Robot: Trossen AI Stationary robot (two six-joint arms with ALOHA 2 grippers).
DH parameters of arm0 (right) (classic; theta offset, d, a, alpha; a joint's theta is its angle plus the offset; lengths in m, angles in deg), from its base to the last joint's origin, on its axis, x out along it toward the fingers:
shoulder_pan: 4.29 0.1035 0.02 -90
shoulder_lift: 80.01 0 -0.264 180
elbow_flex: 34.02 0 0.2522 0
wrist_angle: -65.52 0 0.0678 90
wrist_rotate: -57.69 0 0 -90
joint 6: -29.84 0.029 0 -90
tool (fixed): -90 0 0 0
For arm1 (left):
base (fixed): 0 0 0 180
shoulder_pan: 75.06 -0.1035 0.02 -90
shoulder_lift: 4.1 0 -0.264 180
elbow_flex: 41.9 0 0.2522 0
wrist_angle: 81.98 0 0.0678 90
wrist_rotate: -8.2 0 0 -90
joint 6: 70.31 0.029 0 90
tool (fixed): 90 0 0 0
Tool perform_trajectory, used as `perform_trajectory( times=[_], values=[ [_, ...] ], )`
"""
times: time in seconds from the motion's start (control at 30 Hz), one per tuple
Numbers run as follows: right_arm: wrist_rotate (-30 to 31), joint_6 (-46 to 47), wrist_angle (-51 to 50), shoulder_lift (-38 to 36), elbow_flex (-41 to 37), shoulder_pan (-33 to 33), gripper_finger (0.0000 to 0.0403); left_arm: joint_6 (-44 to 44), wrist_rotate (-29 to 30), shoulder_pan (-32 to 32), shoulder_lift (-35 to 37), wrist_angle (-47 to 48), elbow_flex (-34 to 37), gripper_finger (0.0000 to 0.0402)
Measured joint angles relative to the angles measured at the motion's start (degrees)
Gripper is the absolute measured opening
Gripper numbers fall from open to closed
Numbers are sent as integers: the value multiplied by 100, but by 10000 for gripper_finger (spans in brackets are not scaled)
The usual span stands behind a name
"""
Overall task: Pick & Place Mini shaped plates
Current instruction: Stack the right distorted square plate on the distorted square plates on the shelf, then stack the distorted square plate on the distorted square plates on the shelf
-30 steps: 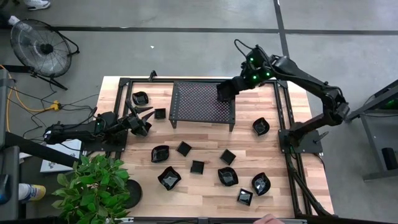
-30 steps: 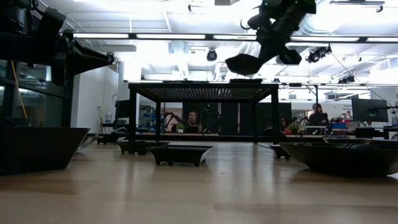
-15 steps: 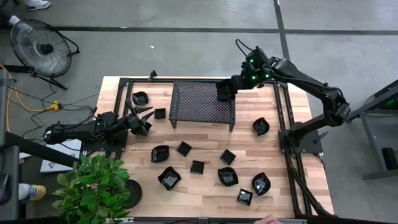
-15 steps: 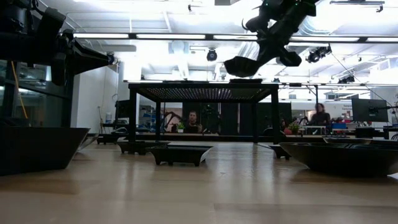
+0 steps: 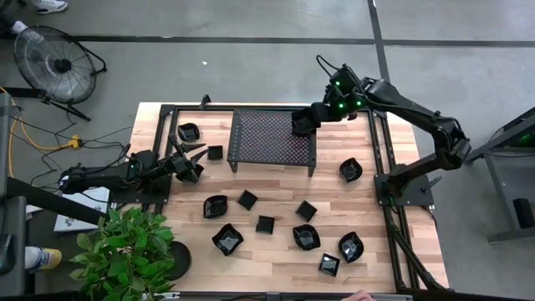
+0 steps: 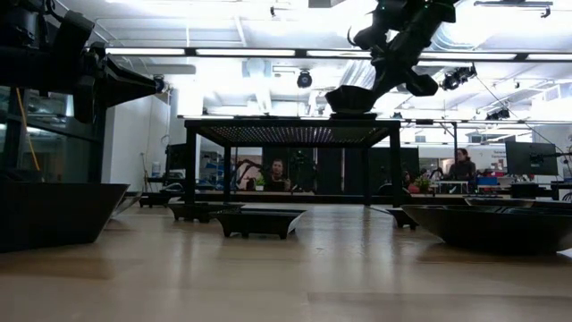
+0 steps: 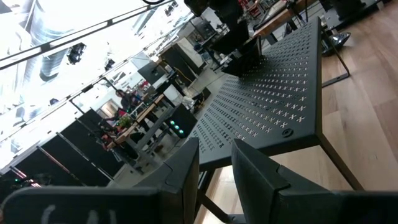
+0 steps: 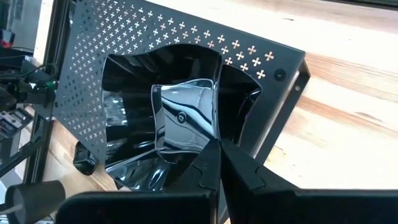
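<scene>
My right gripper is shut on one mini shaped plate, a glossy black dish with a wavy rim, over the far right corner of the black perforated rack. In the low view that plate sits nearly level, close above the rack top. Several more black plates lie on the wood table, among them one right of the rack and one nearer the front. My left gripper waits open at the table's left, pointing level at the rack. My right gripper pinches the plate's rim on the side nearest the wrist between its two fingers. The fingers slant down from the table's far right. The plate is held clear of the table, nearly level and open side up, over the rack's corner; whether it touches the rack I cannot tell.
A potted plant stands at the near left corner. Black frame rails run along the table's right and left sides. A small plate lies just in front of my left gripper. People sit in the room behind the table.
My right gripper has rolled at the wrist while staying over the rack's far right corner. The plate in it hung tilted a second ago and now sits nearly level, a little lower, close above the rack top.
</scene>
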State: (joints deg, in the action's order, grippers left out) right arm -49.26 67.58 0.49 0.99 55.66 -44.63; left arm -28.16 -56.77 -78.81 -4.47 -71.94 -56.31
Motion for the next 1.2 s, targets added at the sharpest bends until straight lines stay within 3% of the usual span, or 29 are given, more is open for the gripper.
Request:
perform_trajectory(
  times=[0.5, 1.2],
  values=[
    [60, 107, -27, 2, 0, 142, 2, 0, 0, 0, -1, 2, 0, 92],
    [-6, -256, -39, 6, 2, 198, 48, -2, 2, 0, -1, 0, 0, 92]
  ],
)
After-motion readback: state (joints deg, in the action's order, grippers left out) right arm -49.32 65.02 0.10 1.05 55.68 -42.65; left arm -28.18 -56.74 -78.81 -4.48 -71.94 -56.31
